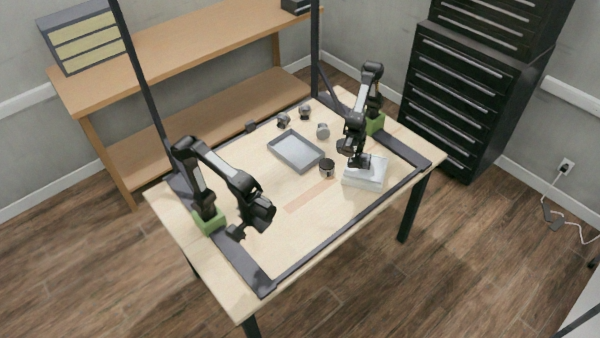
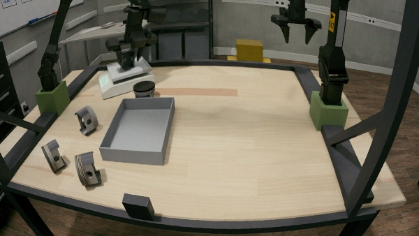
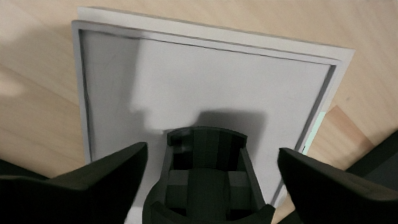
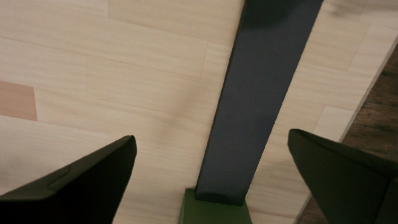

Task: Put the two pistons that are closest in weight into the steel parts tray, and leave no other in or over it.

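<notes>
One dark piston partly hides the scale.

We are seeing two black jointed arms, rising near opposite short edges of the desk from green square blocks. We are noticing pale grey strips, one yellow marking, and dark, tapering fingers.
</notes>
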Controlling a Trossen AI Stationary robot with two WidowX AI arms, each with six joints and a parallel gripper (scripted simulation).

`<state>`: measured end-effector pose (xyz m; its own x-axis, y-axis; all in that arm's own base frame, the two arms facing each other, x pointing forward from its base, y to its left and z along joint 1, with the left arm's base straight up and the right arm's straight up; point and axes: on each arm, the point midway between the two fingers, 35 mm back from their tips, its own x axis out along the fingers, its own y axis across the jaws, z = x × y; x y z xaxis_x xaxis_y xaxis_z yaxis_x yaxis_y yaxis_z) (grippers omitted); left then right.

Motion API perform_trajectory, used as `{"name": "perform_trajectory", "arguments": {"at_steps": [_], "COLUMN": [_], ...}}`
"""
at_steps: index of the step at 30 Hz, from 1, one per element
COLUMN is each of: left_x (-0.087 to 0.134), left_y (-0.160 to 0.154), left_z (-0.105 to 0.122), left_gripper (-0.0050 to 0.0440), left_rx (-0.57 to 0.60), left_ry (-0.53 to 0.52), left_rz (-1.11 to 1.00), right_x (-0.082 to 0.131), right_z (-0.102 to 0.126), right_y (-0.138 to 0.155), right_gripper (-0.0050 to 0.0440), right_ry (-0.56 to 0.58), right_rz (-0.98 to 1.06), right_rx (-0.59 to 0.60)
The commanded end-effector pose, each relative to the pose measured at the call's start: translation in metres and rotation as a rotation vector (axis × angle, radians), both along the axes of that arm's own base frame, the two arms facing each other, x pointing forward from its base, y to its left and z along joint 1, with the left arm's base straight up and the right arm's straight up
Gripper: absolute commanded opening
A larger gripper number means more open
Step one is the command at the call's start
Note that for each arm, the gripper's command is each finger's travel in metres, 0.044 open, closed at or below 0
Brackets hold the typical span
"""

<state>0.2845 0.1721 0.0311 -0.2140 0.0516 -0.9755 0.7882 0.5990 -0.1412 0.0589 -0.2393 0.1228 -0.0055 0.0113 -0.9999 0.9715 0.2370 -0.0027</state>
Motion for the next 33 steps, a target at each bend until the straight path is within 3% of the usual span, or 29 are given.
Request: {"name": "perform_trajectory", "arguments": {"at_steps": [1,27,33], "left_x": [0.004,0.004,0.006], "left_y": [0.004,0.004,0.006], "left_z": [0.008,0.008,0.025], "left_gripper": [0.0158,0.0158,0.0158], "left_rx": [0.019,0.019,0.032], "left_ry": [-0.033,-0.033,-0.052], "left_rz": [0.000,0.000,-0.002], "right_x": [0.002,0.002,0.002], "right_z": [0.008,0.008,0.008], "right_y": [-0.005,-0.005,-0.005], "right_gripper": [0.0400,0.0400,0.0400], "right_ry": [-0.011,-0.011,-0.011], "right_rz": [0.006,0.006,0.006], "right_rx": [-0.031,-0.031,-0.031]}}
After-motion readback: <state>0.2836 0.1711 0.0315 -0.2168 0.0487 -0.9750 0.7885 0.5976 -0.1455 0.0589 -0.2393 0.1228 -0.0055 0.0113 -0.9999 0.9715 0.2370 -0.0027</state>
